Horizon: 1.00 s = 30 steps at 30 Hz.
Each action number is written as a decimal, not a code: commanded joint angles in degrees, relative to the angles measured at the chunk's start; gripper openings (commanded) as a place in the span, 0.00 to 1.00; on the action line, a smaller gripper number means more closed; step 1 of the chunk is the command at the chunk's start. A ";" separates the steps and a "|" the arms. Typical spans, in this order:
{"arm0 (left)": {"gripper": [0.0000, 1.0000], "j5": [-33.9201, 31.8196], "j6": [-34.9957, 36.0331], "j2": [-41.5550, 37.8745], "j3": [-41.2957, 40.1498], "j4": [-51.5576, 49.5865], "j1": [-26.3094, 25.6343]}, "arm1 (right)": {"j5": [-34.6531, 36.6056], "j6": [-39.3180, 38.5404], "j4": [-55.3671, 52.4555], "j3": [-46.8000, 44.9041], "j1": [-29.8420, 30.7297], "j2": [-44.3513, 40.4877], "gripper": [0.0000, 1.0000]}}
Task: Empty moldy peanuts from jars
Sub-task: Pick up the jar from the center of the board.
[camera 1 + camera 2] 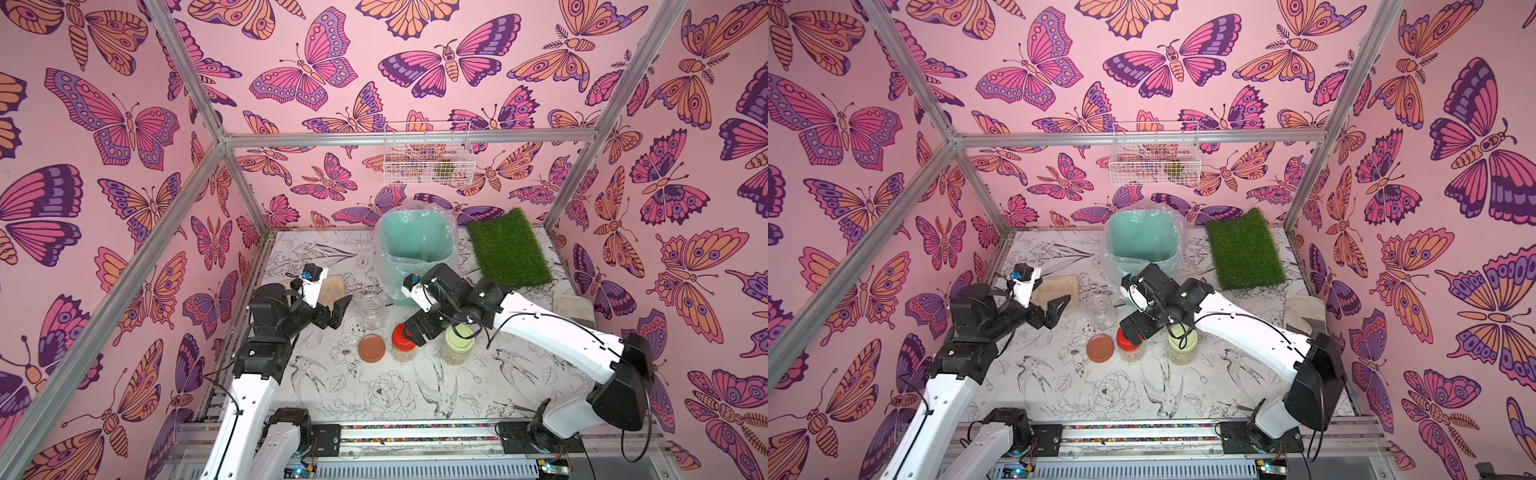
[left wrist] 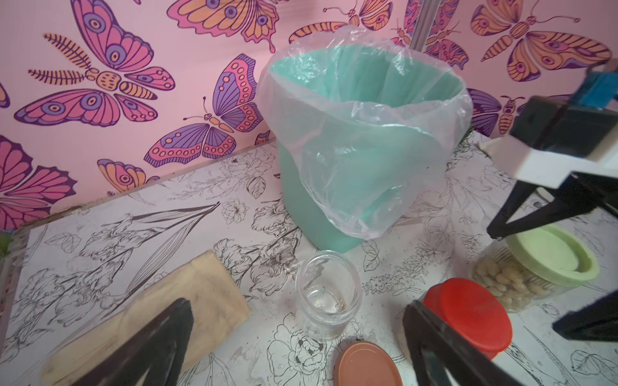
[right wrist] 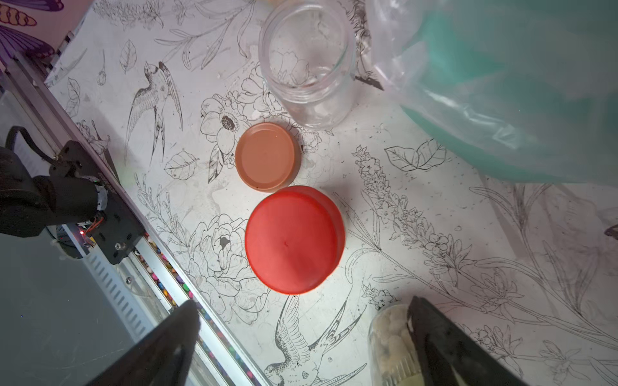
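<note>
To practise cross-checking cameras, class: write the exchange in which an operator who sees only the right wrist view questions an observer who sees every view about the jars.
Operator: Is anything inside the jar under the red lid?
Observer: Yes; in both top views the red-lidded jar holds peanuts.
Operator: Where is the left gripper?
Observer: It is open beside the empty jar, not touching it.
</note>
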 commanded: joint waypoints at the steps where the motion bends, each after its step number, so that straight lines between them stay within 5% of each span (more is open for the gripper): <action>1: 1.00 -4.76 -0.65 0.87 -1.42 -0.13 -0.13 | 1.11 -0.57 -4.41 4.49 1.61 3.70 0.99; 16: 1.00 -7.18 -1.13 0.82 -2.49 0.87 -0.11 | 9.06 2.76 -13.08 14.45 4.18 15.53 0.95; 30: 1.00 -7.11 -1.03 0.41 -2.92 0.83 -0.09 | 7.99 3.57 -13.33 16.17 4.35 18.61 0.85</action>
